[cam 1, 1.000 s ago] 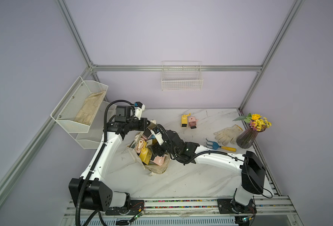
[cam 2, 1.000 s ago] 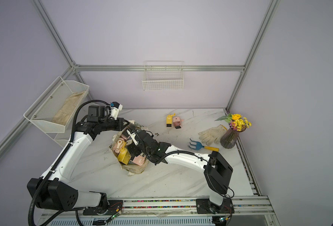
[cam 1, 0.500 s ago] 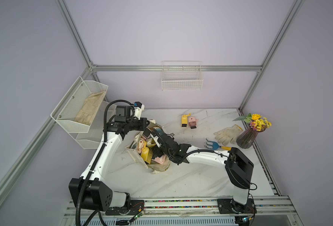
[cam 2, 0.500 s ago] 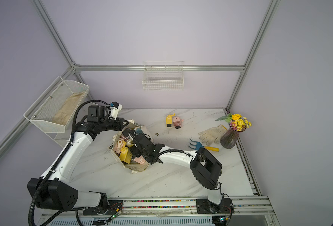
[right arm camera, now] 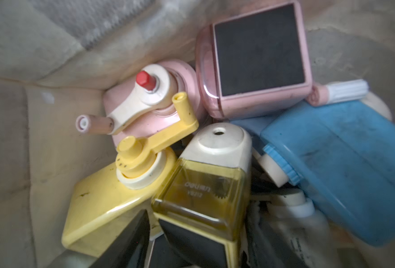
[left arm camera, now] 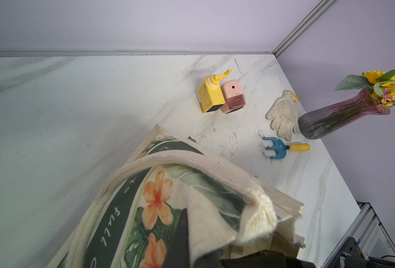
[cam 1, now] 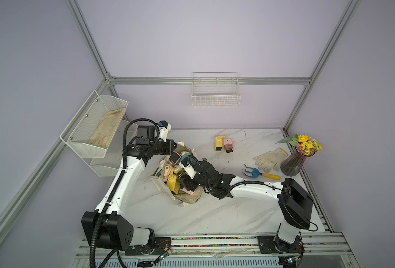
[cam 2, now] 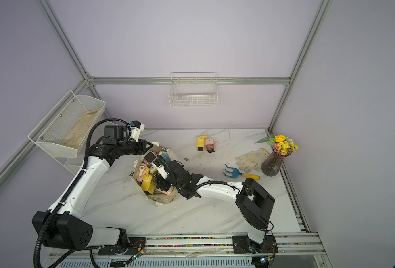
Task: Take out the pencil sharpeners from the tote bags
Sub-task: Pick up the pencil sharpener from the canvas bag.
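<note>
The cream tote bag [cam 1: 188, 197] [cam 2: 162, 198] lies open at mid-table, full of several pencil sharpeners. My left gripper [cam 1: 173, 147] [cam 2: 149, 146] [left arm camera: 191, 243] is shut on the bag's far rim [left arm camera: 256, 206] and holds it up. My right gripper [cam 1: 183, 177] [cam 2: 160, 178] [right arm camera: 191, 246] reaches into the bag, open, its black fingers [right arm camera: 124, 243] on either side of a yellow sharpener with a clear drawer [right arm camera: 205, 185]; a small gap shows on one side. Around it lie pink [right arm camera: 256, 60], blue [right arm camera: 342, 162] and yellow crank [right arm camera: 113, 192] sharpeners. A yellow [cam 1: 218, 143] and a pink sharpener [cam 1: 228, 145] stand on the table at the back.
A dirty white glove [cam 1: 269, 157], a blue hand rake [cam 1: 259, 173] and a vase of flowers [cam 1: 294, 162] sit at the right. A wire basket [cam 1: 215, 92] hangs on the back wall. A white mesh rack [cam 1: 94, 130] is on the left wall.
My right gripper has pushed deeper into the bag and its jaws have narrowed round the yellow sharpener. The right arm's elbow has swung. The left arm has held still.
</note>
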`<state>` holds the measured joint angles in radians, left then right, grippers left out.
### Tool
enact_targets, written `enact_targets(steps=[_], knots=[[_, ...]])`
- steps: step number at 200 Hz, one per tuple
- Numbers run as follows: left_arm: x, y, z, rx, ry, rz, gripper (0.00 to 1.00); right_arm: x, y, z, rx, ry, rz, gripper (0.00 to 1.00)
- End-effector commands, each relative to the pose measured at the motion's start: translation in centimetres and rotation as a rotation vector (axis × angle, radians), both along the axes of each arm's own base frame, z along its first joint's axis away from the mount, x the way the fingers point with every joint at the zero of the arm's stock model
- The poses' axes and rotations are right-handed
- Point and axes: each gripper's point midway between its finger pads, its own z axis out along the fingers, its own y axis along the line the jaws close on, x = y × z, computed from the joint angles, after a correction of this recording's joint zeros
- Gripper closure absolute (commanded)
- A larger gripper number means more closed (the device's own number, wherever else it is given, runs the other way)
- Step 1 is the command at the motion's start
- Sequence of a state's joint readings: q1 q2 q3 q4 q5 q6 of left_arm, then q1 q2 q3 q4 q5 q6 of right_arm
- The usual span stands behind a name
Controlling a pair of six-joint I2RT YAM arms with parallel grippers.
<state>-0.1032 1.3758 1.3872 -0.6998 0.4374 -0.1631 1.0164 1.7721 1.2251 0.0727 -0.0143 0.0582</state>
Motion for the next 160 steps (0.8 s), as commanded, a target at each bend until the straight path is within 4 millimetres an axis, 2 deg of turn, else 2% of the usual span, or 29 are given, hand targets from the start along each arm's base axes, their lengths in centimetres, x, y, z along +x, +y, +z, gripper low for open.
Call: enact_targets(steps=[1, 19, 61, 104, 134, 160], knots=[[0.4, -0.8, 7.8, -0.056, -0.290, -0.044, 1.00, 0.8, 1.3, -0.3, -0.019, -0.009, -0.032, 0.38], [0.4, -0.8, 7.8, -0.052, -0.291, -0.044, 1.00, 1.7, 1.6, -1.7, -0.049, 0.009, -0.067, 0.39], [0.4, -0.7, 7.7, -0.049, -0.291, -0.042, 1.00, 2.2, 1.7, -2.3, -0.038, 0.024, -0.106, 0.47], [0.5, -0.7, 7.6, -0.049, -0.285, -0.042, 1.00, 2.7, 1.8, -3.7, -0.061, 0.055, -0.143, 0.55], [0.5, -0.7, 7.5, -0.046, -0.284, -0.042, 1.00, 2.1, 2.4, -4.2, -0.053, 0.072, -0.092, 0.41], [0.6, -0.7, 7.3, -0.047, -0.281, -0.041, 1.00, 2.4, 2.5, -5.0, -0.073, 0.083, -0.108, 0.38]])
